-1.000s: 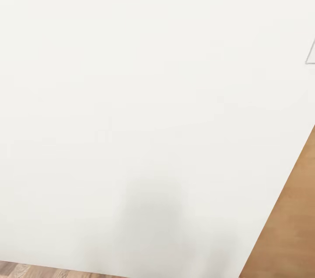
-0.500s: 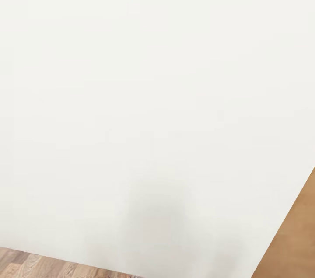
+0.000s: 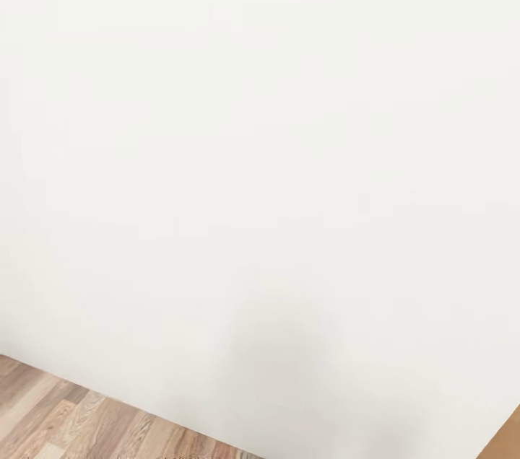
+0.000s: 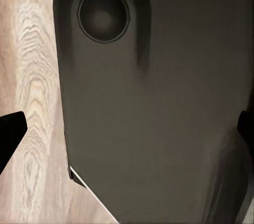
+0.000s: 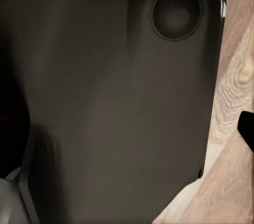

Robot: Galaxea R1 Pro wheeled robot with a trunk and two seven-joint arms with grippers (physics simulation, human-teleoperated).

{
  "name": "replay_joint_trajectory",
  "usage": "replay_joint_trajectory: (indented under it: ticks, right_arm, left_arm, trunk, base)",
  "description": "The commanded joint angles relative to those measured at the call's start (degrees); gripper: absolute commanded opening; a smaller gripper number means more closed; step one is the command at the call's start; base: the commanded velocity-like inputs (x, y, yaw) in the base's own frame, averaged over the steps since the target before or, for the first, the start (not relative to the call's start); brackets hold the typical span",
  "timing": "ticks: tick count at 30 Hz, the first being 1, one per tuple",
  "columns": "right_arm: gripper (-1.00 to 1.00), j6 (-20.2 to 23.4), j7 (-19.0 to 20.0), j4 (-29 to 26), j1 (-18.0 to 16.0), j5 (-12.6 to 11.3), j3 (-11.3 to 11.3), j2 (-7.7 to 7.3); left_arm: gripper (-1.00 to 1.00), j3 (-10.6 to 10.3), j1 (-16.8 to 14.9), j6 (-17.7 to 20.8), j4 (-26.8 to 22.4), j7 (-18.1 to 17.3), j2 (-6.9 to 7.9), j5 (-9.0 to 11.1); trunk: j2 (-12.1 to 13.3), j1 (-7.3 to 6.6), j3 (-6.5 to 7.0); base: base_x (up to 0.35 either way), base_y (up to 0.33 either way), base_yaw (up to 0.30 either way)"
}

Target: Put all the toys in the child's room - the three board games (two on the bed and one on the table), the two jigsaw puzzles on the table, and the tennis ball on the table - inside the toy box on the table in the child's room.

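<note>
Head view: a plain white wall (image 3: 260, 156) took up nearly the whole frame. A wedge of light wood-plank floor (image 3: 79, 419) lay at the lower left, and a small orange-brown wooden surface (image 3: 509, 437) cut the lower right corner; what it belonged to could not be told. A faint grey shadow (image 3: 278, 343) lay on the wall at lower centre.

None of the toys, the table or the bed lay in these pictures, so their place relative to either tool could not be told.

Left wrist view: a dark grey rounded part of the robot's body (image 4: 159, 102), with a round recess (image 4: 103, 15) at upper left, stood close before the camera, with plank floor (image 4: 32, 92) down the left side. The left tool (image 4: 127, 134) showed as a black fingertip (image 4: 10, 129) at the left edge and a dark tip at the right edge, standing wide apart with nothing held between them.

Right wrist view: a like dark housing (image 5: 106, 102) with a round recess (image 5: 177, 12) at upper right, and floor (image 5: 233, 92) along the right. One black fingertip (image 5: 246, 129) of the right tool showed at the right edge; whether that tool stood wide or narrow could not be told.

Compared with half a second before, the head view had swung: more floor showed at lower left, less orange-brown at lower right, and the shadow sat further right.
</note>
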Motion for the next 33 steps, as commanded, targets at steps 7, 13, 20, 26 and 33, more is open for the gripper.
replay_joint_trajectory:
  ticks: [7,13,20,26,33]
  right_arm:
    - [1.00,-0.05,-0.02,0.01,-0.01,-0.05,0.01,0.08]
    - [1.00,-0.05,0.00,0.01,-0.01,-0.08,-0.03,0.02]
    - [1.00,-0.19,0.01,-0.04,-0.01,0.00,-0.04,-0.42]
    - [1.00,-0.23,-0.05,-0.05,-0.01,0.18,-0.03,-1.79]
    - [1.00,-0.23,-0.06,-0.05,-0.01,0.23,0.11,-1.63]
  left_arm:
    - [1.00,-0.32,-0.01,-1.12,-0.01,-0.01,0.23,-0.08]
    - [1.00,-0.61,-0.01,-1.37,-0.01,-0.01,0.24,-0.29]
    - [1.00,-0.39,-0.01,-1.44,-0.01,-0.01,0.28,-0.32]
    - [1.00,-0.17,-0.01,-1.47,-0.33,-0.01,0.45,-0.32]
    - [1.00,-0.15,-0.01,-1.35,-2.74,-0.01,0.53,-0.32]
  trunk:
    - [-0.02,0.00,-0.04]
    - [1.58,-0.88,0.68]
    - [4.39,-2.42,1.94]
    - [6.80,-3.73,3.01]
    - [9.60,-5.27,4.27]
  base:
    - [0.000,0.000,0.274]
    - [0.000,0.000,0.274]
    - [0.000,0.000,0.193]
    - [0.000,0.000,0.022]
    - [0.000,0.000,0.002]
